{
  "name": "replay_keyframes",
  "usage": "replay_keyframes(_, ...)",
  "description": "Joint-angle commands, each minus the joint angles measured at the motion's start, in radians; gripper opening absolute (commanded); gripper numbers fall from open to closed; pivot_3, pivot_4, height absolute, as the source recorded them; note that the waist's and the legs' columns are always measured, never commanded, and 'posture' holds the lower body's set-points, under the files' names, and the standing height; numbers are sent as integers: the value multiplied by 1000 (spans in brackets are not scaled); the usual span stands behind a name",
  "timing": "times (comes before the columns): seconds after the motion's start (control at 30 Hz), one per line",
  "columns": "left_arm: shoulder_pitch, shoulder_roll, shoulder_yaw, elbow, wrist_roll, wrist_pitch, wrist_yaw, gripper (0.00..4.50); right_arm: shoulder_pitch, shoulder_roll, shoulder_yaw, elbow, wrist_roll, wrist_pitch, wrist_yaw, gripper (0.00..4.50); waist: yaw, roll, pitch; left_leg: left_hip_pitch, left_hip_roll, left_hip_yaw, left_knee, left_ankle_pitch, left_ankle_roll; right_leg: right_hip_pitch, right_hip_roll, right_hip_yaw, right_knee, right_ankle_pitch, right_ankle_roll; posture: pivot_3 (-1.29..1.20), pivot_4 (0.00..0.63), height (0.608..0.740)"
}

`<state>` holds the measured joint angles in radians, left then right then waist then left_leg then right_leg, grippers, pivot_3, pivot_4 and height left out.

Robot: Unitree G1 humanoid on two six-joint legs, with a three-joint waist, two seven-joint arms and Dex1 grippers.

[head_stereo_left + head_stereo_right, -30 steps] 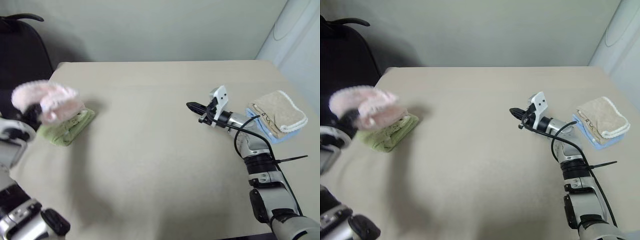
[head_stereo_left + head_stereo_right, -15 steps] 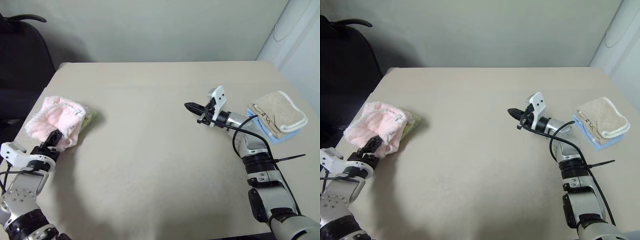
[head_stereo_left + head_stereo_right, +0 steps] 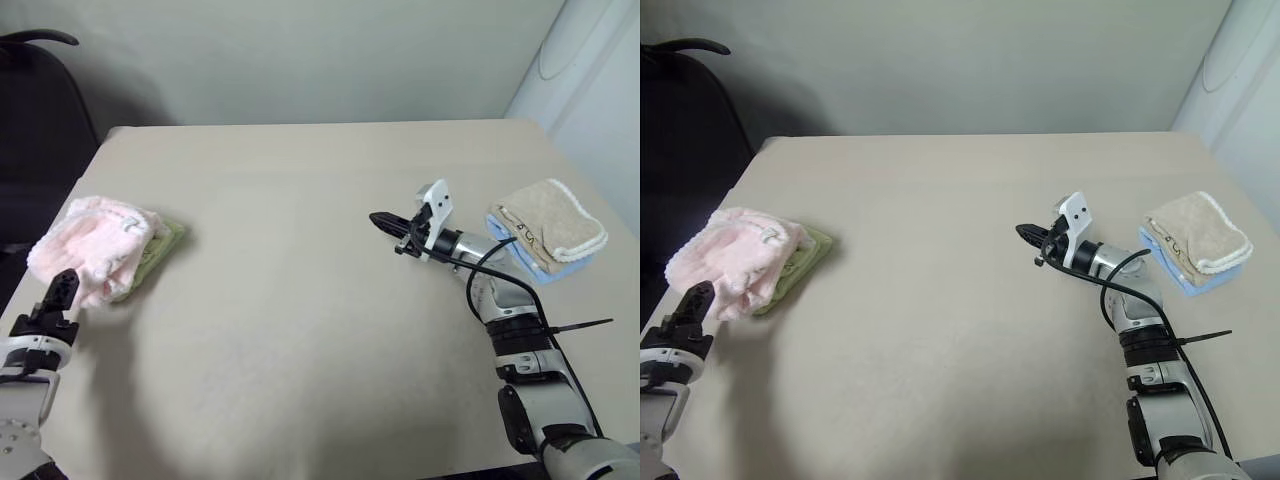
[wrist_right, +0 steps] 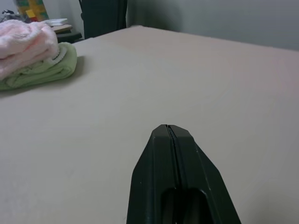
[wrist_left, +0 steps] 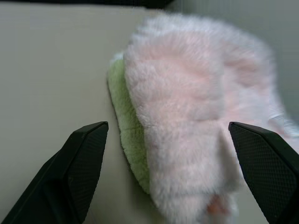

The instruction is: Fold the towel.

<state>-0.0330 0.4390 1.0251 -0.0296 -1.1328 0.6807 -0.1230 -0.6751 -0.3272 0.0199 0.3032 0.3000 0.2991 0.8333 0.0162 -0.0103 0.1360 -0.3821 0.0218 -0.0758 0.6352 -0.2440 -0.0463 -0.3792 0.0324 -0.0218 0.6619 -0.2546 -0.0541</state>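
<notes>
One broad table (image 3: pixel 300 300) carried it all: the towel (image 3: pixel 90 248), bundled at its left edge atop a green towel (image 3: pixel 160 250); a beige towel (image 3: pixel 548 225) lay far right. Left gripper (image 3: pixel 58 300) gaped empty just short of the bundle; right gripper (image 3: pixel 385 221) hovered mid-table, clenched on nothing.
</notes>
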Motion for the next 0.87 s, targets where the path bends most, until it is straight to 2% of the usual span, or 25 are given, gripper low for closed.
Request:
replay_keyframes(0.03, 40, 10, 21, -104, -27, -41, -4, 4471, -24, 6, -3, -25, 9, -9, 8, 0, 0, 0, 0, 0, 0, 0, 0, 0, 0, 0, 0, 0, 0, 0, 0, 0, 150, 740)
replay_keyframes(0.17, 159, 37, -10, -224, 39, -77, -71, 4471, -34, -8, -6, -10, 5, -17, 22, 0, -4, 0, 0, 0, 0, 0, 1, 0, 1, 0, 0, 0, 0, 0, 0, 0, 150, 740)
replay_keyframes(0.3, 275, 116, -48, -408, 93, -106, -205, 4471, -38, -59, -20, -8, 15, -5, 64, 0, -1, -2, 0, -1, 1, 0, 1, -2, 3, 0, 0, 0, 0, -1, 0, 0, 150, 740)
replay_keyframes(0.43, 269, 213, -300, -565, 229, -97, -247, 4471, -51, -112, -23, 19, 16, -13, 120, 0, 9, 0, 1, -1, 0, -1, 3, -2, 4, 1, 0, 0, 0, -1, 0, 0, 150, 740)
replay_keyframes(0.5, 239, 226, -437, -586, 311, -114, -254, 4471, -50, -121, -17, 29, 10, -17, 135, 0, 6, 1, 1, 0, 0, 0, 4, -3, 5, 2, 0, 0, 1, 0, 0, 0, 150, 740)
replay_keyframes(0.6, 176, 186, -610, -577, 395, -136, -249, 4471, -18, -142, -16, -1, 11, -10, 151, 0, 4, 1, 1, 0, 1, 0, 3, -3, 3, 1, 0, 0, 2, 0, -1, 0, 150, 740)
replay_keyframes(0.7, 142, 154, -668, -524, 443, -161, -264, 4471, 44, -169, -32, -84, 34, 30, 151, 0, 1, 1, 0, 0, 1, 0, 2, -4, 0, 0, 0, -1, 1, -1, -2, 0, 150, 740)
replay_keyframes(0.87, 110, 152, -692, -463, 475, -178, -315, 4471, 121, -194, -61, -163, 41, 62, 107, 0, -3, 1, 0, -1, 2, 1, -2, -4, -1, -1, 0, -1, 0, -2, -3, 0, 150, 740)
